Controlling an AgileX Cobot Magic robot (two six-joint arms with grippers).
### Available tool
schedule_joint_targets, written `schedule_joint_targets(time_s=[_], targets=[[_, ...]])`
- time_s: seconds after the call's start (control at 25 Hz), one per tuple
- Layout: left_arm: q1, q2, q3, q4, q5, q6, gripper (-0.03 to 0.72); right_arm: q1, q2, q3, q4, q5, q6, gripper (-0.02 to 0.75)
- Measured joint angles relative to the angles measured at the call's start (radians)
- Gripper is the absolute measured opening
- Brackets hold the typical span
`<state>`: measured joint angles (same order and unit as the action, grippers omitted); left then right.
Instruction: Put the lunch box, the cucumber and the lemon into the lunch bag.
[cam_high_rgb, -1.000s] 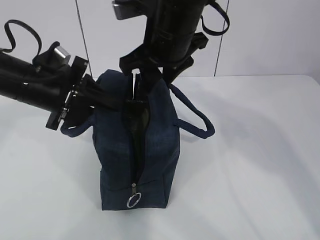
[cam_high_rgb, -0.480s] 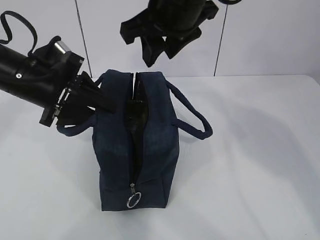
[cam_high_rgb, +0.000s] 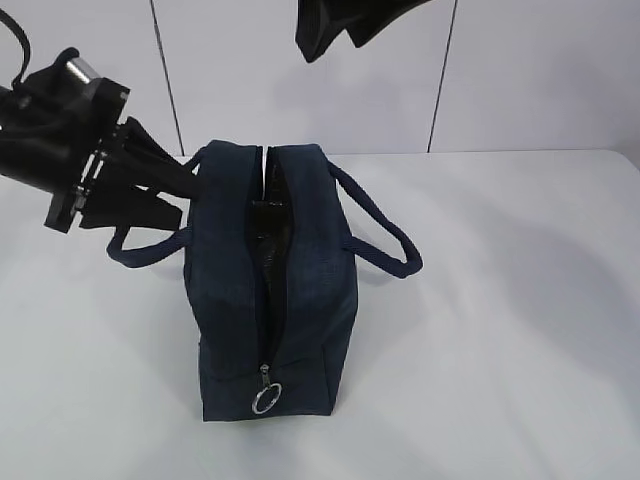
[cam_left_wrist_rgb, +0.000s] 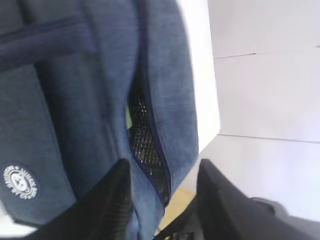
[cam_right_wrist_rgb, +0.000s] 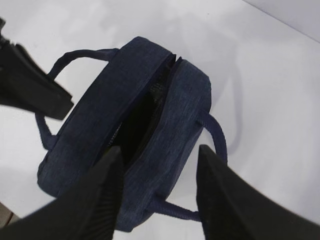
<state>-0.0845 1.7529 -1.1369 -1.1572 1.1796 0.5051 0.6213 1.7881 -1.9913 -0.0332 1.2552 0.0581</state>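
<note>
A navy lunch bag (cam_high_rgb: 270, 280) stands upright mid-table, its top zipper slit parted, ring pull (cam_high_rgb: 267, 399) at the near end. The lunch box, cucumber and lemon are nowhere on the table – likely inside, though only a pale green sliver shows in the slit from the left wrist. The left gripper (cam_high_rgb: 150, 185), at nine o'clock of the bag, is spread and empty beside the handle. The right gripper (cam_right_wrist_rgb: 157, 192), at twelve o'clock overhead, is likewise spread and empty. Withdrawing well means lifting straight clear – no snagging handles.
</note>
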Motion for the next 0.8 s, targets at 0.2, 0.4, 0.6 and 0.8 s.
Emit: schedule_joint_targets(time_s=[0.2,0.4,0.6,0.8], targets=[[0.0,-0.038,-0.041,0.001,0.0,-0.011,0.317,0.0,-0.046,0.038,0.033,0.0,-0.02,0.347],[0.0,-0.133,-0.056,0.138,0.008,-0.04,0.307,0.0,-0.137,0.144,0.033,0.0,-0.03,0.347],[-0.002,-0.253,-0.056,0.312,0.023,-0.086,0.305,0.0,-0.239,0.216,0.033,0.002,-0.032,0.347],[-0.069,-0.394,-0.056,0.478,0.034,-0.161,0.3,0.0,-0.3,0.227,0.038,0.004,-0.032,0.347]])
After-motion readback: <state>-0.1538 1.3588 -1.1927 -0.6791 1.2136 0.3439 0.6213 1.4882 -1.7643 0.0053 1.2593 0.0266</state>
